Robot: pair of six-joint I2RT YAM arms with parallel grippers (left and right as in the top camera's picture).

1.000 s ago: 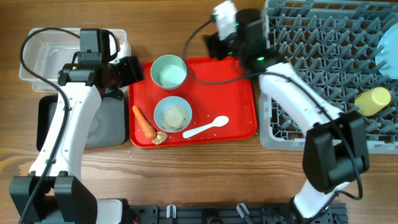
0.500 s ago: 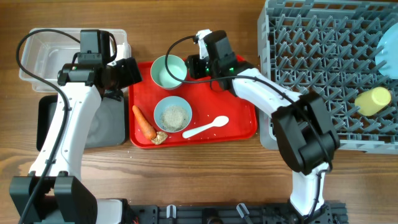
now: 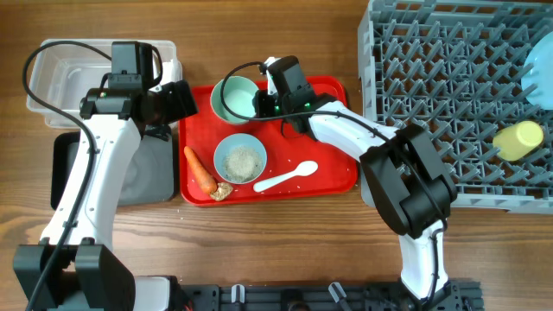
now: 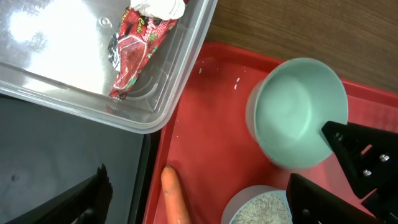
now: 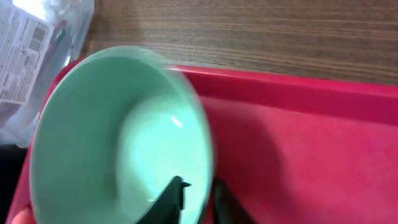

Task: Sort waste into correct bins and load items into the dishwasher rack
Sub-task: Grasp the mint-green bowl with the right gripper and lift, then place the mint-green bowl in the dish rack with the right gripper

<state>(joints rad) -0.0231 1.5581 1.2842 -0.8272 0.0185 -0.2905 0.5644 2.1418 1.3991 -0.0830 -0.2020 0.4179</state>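
Observation:
An empty pale blue-green bowl [image 3: 234, 99] stands at the back of the red tray [image 3: 333, 164]. My right gripper [image 3: 259, 104] is shut on its right rim, one finger inside the bowl [image 5: 118, 143] and one outside [image 5: 200, 196]. My left gripper [image 3: 177, 99] hangs open over the tray's left edge, its fingers high up and behind the carrot [image 4: 177, 199]. A second bowl [image 3: 240, 159] holds rice grains. The carrot [image 3: 200, 169], a beige lump [image 3: 223, 191] and a white spoon [image 3: 287, 176] lie on the tray. The red-and-white wrapper [image 4: 134, 46] lies in the clear tub [image 3: 60, 78].
The black tray [image 3: 65, 173] sits in front of the clear tub, left of the red tray. The grey dishwasher rack [image 3: 449, 86] fills the right side, with a yellow cup [image 3: 518, 138] and a pale blue plate [image 3: 540, 82] at its right edge.
My right arm swung left from the rack's corner to the empty bowl, and its jaws closed on the rim. The left arm stayed put.

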